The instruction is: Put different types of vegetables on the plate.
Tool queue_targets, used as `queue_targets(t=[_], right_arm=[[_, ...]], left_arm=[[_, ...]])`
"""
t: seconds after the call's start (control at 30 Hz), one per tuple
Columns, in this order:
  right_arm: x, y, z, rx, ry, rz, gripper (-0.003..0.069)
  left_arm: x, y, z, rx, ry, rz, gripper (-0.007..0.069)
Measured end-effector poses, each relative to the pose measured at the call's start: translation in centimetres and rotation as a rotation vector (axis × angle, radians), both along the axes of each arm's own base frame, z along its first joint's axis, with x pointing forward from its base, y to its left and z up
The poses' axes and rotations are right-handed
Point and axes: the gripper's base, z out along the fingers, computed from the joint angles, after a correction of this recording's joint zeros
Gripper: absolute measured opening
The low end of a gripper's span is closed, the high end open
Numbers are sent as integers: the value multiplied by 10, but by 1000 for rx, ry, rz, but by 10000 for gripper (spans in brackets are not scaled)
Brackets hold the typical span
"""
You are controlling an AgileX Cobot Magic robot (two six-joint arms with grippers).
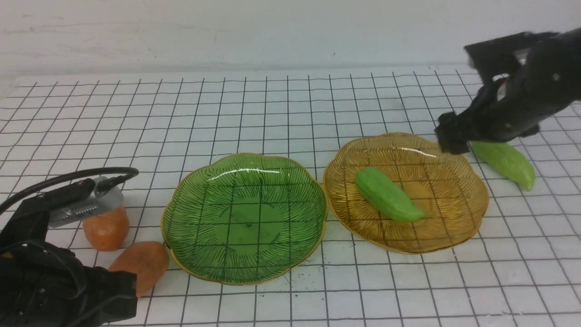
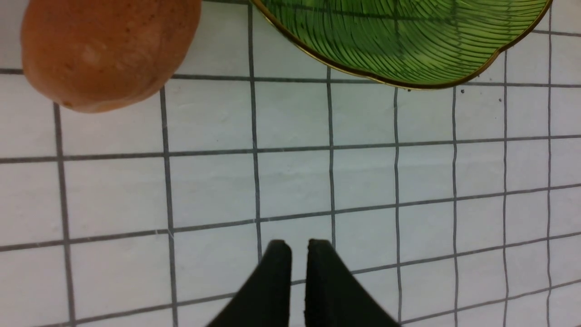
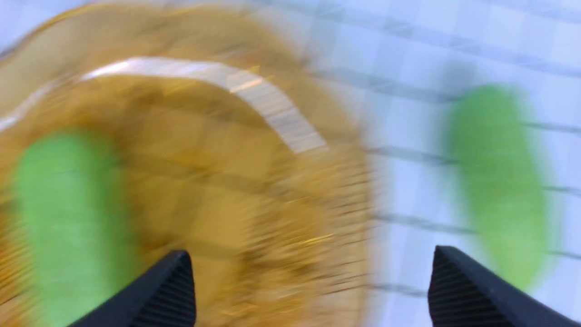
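Right gripper [image 3: 311, 259] hangs above the far right rim of the amber plate [image 1: 481, 200], its jaws spread wide with nothing between them; the wrist view is blurred. One green cucumber [image 1: 389, 195] lies inside this plate, to the gripper's left and nearer the robot. A second cucumber [image 1: 506, 163] lies on the gridded table [image 1: 272, 113], just outside the plate, to the gripper's right. Left gripper [image 2: 292, 245] sits low over the table with its jaws almost together, holding nothing. Two orange-brown potatoes [image 1: 106, 229] [image 1: 140, 265] rest on the table close beside the left arm, the nearer one just beside the green plate [image 1: 181, 254], which holds no vegetable.
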Motion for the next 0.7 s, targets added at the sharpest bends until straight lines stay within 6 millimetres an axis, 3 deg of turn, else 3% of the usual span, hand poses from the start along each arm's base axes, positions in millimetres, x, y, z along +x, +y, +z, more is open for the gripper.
queue_targets(t=[0.07, 0.17, 0.2, 0.33, 0.57, 0.63, 0.7], right_arm=[[6, -16, -2, -8, 0, -41, 618], [18, -50, -28, -19, 46, -125, 594], [19, -52, -29, -19, 50, -129, 591], [30, -82, -73, -18, 128, -199, 584], [37, -96, -112, -7, 172, -235, 577], [39, -96, -114, -4, 168, -234, 555], [39, -96, -115, -2, 170, -236, 489]], left_arm=[[0, 0, 0, 0, 0, 0, 34], [0, 0, 0, 1, 0, 0, 34], [0, 0, 0, 1, 0, 0, 34], [-2, -1, 0, -3, 19, -10, 34], [-2, -1, -1, -4, 23, -12, 34], [-2, -1, -1, -4, 22, -12, 34], [-2, -1, -1, -4, 22, -12, 34]])
